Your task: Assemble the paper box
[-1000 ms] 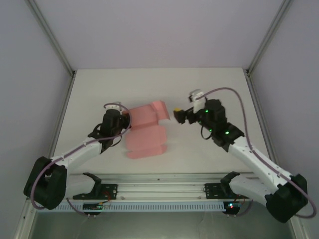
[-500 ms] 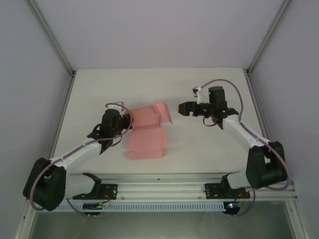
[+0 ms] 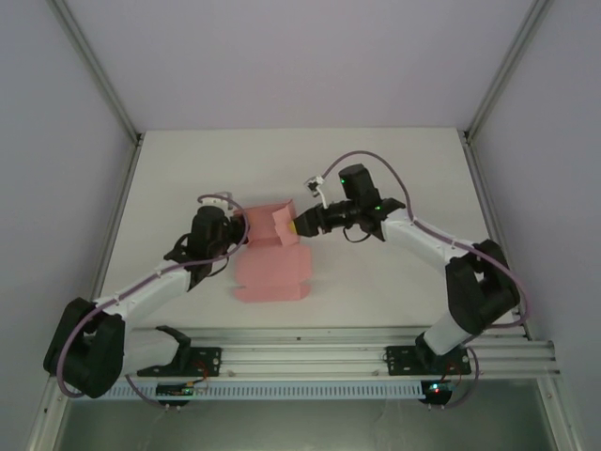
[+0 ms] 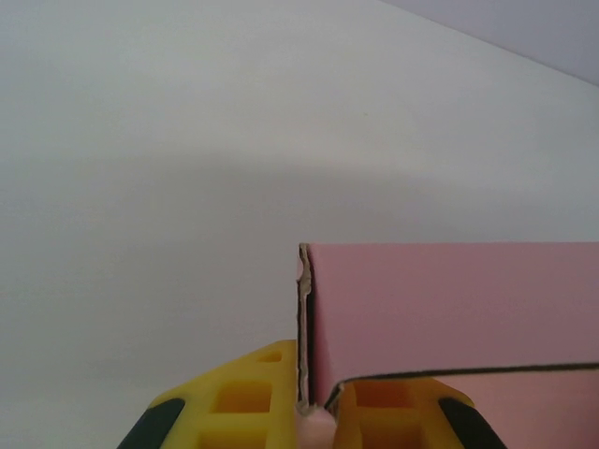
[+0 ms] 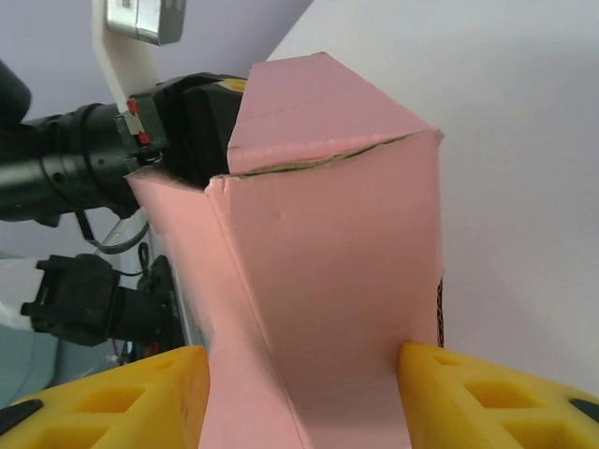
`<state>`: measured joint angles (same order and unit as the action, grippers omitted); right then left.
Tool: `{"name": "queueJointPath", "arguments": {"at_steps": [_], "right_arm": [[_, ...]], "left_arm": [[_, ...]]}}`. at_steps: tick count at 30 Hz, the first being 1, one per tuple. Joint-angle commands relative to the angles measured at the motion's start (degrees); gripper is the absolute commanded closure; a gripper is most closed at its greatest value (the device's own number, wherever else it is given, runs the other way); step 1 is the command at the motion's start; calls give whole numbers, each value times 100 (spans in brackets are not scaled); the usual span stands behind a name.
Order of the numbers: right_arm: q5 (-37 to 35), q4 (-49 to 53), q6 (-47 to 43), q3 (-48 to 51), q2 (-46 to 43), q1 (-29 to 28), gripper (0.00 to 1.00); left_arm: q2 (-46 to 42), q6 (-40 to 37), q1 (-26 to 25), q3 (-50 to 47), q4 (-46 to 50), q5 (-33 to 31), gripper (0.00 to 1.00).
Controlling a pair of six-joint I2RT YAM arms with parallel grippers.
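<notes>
The paper box (image 3: 270,258), half folded, lies mid-table (image 3: 394,291). The left claw (image 4: 316,412) pinches its upright left edge. The right claw (image 3: 299,226) pushes the raised right flap inward without gripping it. Open table surrounds the box.

Robotics lab test cell, a closed bench enclosure

A left arm (image 3: 155,282) and a right arm (image 3: 423,246) are bolted to an aluminium rail (image 3: 300,357) at the near edge of a bare white table (image 3: 404,160). Plain pale panels (image 3: 300,56) on slanting metal frame posts (image 3: 94,70) box it in (a loose cable (image 3: 352,154) loops over the right arm).
</notes>
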<state>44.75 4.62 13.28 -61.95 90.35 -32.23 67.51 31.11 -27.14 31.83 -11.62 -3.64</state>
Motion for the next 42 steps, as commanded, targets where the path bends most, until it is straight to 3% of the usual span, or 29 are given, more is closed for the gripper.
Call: {"name": "queueJointPath", "arguments": {"at_steps": [1,6,10,16,19,21,25,29,38,42], "right_arm": [[-751,162,-65,-322,239,-267,43],[-2027,529,-188,-533,258,-567,47],[-3052,826,-308,-443,-74,-659,44],[-3209,812,-467,-465,-38,-734,43],[-3705,751,-493,-582,201,-894,49],[-4287,916,-491,-960,425,-1010,56],[-5715,1074,-457,-1233,689,-1191,85],[-6843,1740,-361,-1497,903,-1218,98],[-10096,3569,-106,-2077,1526,-946,100],[-10832,3932,21,-2134,1590,-754,100]], "left_arm": [[-109,79,-26,16,-288,169,100],[-116,129,-28,38,-183,23,100],[-161,138,-27,59,23,-241,100],[-119,136,-45,98,-13,-162,100],[-22,101,-179,267,136,-301,100],[37,39,-326,407,293,-488,100],[77,116,-498,558,466,-751,100],[105,488,-586,763,942,-1232,100],[-3,1542,-556,1449,3402,-2869,100],[-86,1799,-349,1464,3837,-2791,100]]}}
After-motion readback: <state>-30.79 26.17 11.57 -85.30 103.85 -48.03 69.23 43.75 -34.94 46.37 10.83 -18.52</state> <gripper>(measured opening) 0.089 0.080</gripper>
